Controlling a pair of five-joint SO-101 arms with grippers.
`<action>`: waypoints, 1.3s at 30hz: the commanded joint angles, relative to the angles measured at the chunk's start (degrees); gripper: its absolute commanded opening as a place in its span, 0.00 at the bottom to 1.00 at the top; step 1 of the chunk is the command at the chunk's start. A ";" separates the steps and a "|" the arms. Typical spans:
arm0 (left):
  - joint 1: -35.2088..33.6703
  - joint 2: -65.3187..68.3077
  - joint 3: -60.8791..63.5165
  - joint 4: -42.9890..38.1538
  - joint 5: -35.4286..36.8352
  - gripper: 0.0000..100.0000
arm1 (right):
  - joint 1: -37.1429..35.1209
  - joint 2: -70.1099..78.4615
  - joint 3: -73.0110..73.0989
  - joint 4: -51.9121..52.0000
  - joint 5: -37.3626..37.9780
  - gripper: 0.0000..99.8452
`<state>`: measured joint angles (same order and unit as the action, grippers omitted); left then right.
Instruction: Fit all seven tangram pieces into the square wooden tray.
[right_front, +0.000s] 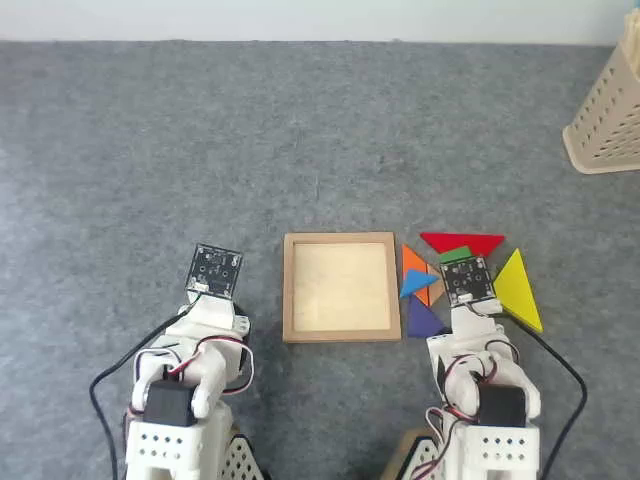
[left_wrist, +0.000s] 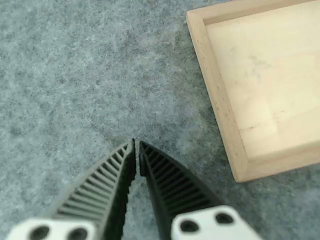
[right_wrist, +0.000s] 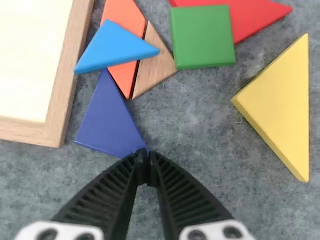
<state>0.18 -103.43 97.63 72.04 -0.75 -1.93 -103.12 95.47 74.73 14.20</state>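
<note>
Starting stage: tray (right_front: 340, 239) empty; seven pieces (right_front: 470, 243) lie on worktop (right_front: 200, 150) just beside it. Right tool (right_wrist: 145, 159), closed and holding nothing, sits by the pieces; left tool (left_wrist: 136, 145), likewise, near tray. Next, right tool should open over a piece.

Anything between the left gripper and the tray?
No. In the left wrist view, only bare grey mat lies between the left gripper and the tray.
</note>
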 joint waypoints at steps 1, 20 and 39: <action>-0.44 -1.23 -1.10 0.35 0.35 0.01 | 12.70 -0.48 -7.82 -1.54 19.25 0.01; -0.44 -1.23 -1.10 0.35 0.35 0.01 | 22.81 29.14 -34.81 -4.09 11.87 0.01; -0.44 -1.23 -1.10 0.35 0.35 0.01 | 16.57 94.73 -74.11 7.34 18.55 0.30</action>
<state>0.09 -103.43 97.63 72.04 -0.75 17.14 -11.96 27.25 79.12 26.77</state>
